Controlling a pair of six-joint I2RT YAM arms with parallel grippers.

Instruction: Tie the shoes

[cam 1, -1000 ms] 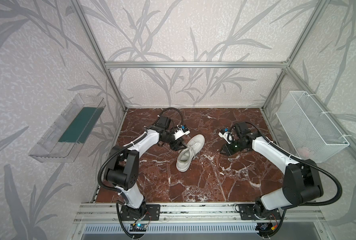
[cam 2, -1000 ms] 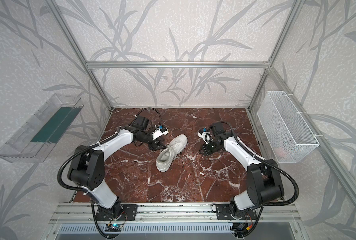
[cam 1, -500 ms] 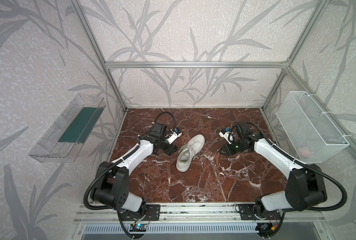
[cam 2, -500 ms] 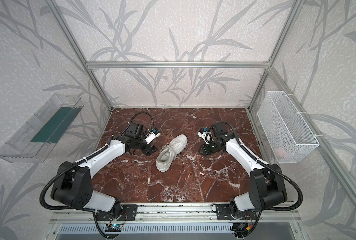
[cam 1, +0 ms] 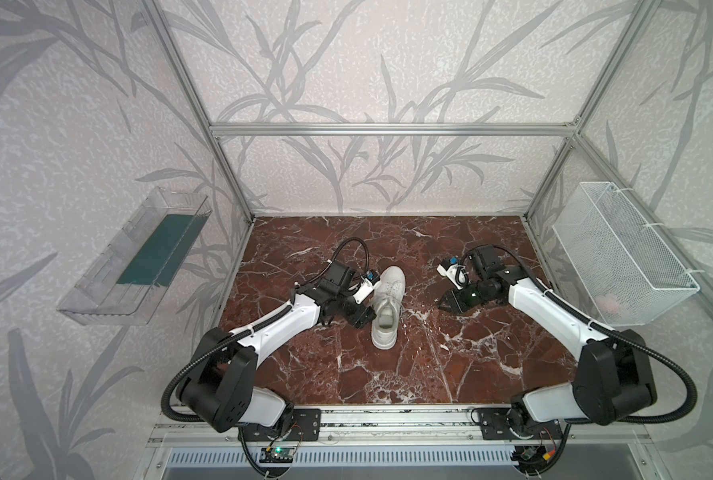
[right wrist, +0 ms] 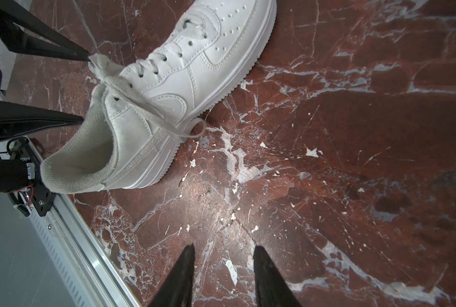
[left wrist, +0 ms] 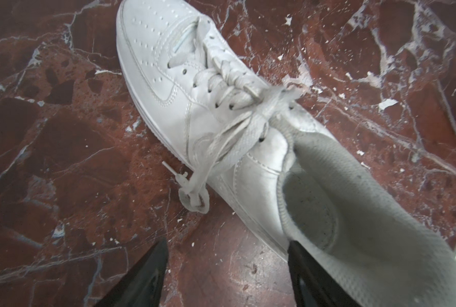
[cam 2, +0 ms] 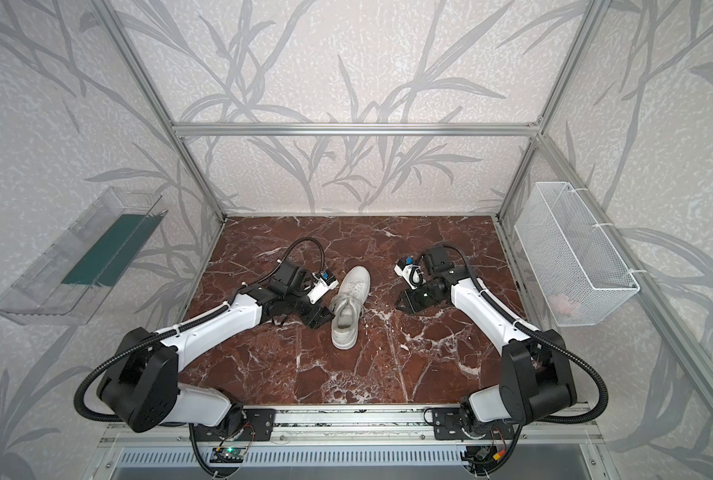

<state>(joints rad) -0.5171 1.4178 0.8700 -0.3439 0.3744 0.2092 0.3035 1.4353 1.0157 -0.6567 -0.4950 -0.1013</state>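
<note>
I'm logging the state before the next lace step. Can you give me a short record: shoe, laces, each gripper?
shoe: white sneaker upright on the marble table, toe toward the back wall
laces: no bow visible; loose strands hang down both sides to the table
left gripper: open, close beside the sneaker's collar, nothing gripped
right gripper: open, apart from the sneaker, nothing gripped

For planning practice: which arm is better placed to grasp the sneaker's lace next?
Probably left: the left gripper, open, sits beside the sneaker facing its laces; the right gripper stands farther off.
</note>
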